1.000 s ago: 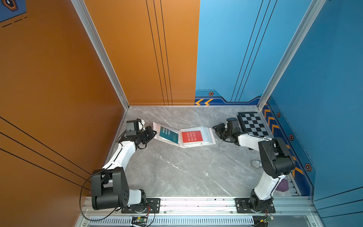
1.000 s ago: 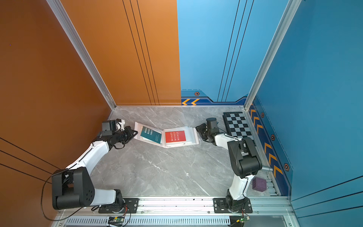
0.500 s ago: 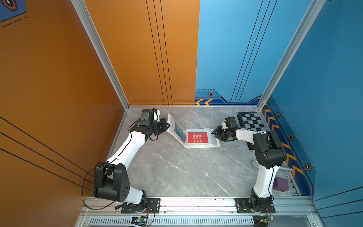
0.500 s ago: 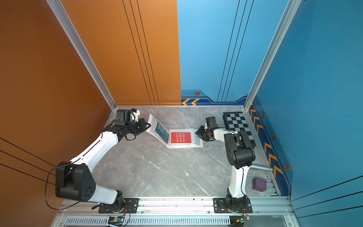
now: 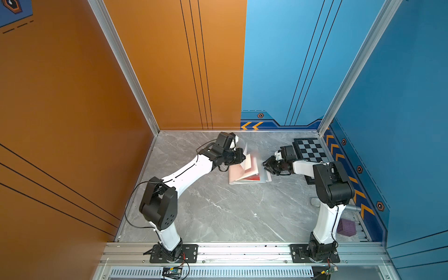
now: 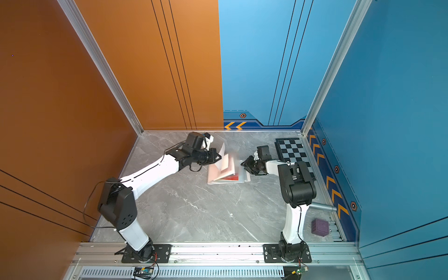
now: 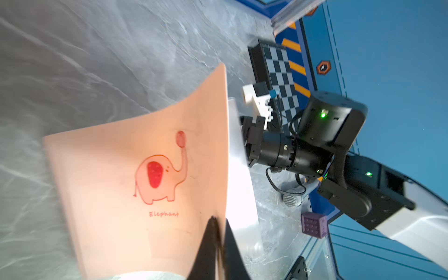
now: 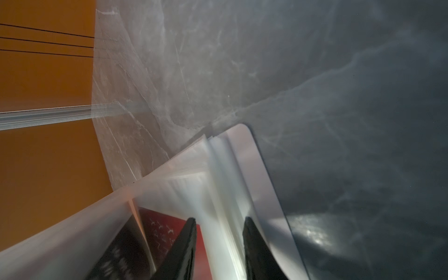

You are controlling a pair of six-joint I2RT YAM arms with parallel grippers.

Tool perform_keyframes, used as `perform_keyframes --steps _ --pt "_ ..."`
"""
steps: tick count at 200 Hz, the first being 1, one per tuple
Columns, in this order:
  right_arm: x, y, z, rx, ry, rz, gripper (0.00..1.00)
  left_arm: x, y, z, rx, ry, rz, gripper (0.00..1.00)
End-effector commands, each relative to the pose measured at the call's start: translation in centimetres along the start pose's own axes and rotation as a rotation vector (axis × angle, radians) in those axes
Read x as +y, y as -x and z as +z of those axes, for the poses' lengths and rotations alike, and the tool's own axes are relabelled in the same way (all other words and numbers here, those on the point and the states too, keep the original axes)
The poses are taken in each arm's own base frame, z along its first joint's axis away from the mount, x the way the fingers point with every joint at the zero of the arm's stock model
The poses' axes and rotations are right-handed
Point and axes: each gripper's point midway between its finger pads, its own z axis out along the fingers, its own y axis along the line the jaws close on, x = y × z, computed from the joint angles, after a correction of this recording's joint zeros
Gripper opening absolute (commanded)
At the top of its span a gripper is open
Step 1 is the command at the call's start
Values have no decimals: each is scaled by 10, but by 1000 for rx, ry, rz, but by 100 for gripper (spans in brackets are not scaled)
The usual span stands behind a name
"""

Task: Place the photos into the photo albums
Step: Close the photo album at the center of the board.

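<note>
Album: the photo album [image 5: 237,175] lay part-open on the worktop [image 5: 218,208], near the checkerboard [image 5: 309,151], on that board's side toward the left arm.
Long axis: its spine ran roughly along the checkerboard's long side, and the free page edges faced the checkerboard.
Cover: the elephant cover [image 7: 135,169] stood up, bowed, at the album's edge farthest from the checkerboard. Loose leaves behind it were blurred in both top views.
Cards: a red card [image 5: 253,178] showed in the flat half nearest the checkerboard, with a darker card [image 8: 116,257] sleeved beside it. Other cards could not be made out.
Left gripper: the left gripper [image 7: 220,219] sat beyond the album from the checkerboard, its jaws almost together with the cover's edge pinched between them.
Right gripper: the right gripper [image 8: 219,218] sat between the checkerboard and the album. Its jaws stood part-way apart and appeared clamped on the flat stack of sleeve pages [image 8: 218,184], one finger over the red card.
Deciding relation: the cover hinged on the side away from the checkerboard, so it had to swing toward the checkerboard, the way the left gripper faced. The left arm was the nearer one for that.
Judgement: this looked like closing the album. The right gripper sat where the cover would land and probably needed to clear out.
</note>
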Motion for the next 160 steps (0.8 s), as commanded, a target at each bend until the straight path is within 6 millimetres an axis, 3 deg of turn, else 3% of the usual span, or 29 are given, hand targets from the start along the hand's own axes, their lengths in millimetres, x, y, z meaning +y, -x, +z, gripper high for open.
perform_keyframes --steps 1,30,66,72,118,137,160 --pt "-29 -16 -5 52 -63 95 36 2 -28 33 94 52 7 22" --pt "-39 8 -28 -4 -62 120 36 -12 -39 57 142 25 29 42" --pt "-49 33 -58 -72 -85 127 36 -35 -34 52 129 -22 61 59" --pt "-50 36 -62 -80 -85 129 36 -39 -32 50 126 -34 66 65" --pt "-46 57 -89 -130 -95 105 37 -81 -20 35 109 -139 103 72" --pt "-36 59 -106 -156 -140 30 38 -75 -11 22 46 -92 141 71" --pt "-25 55 -128 -199 -240 -117 40 -38 4 2 -36 19 145 72"
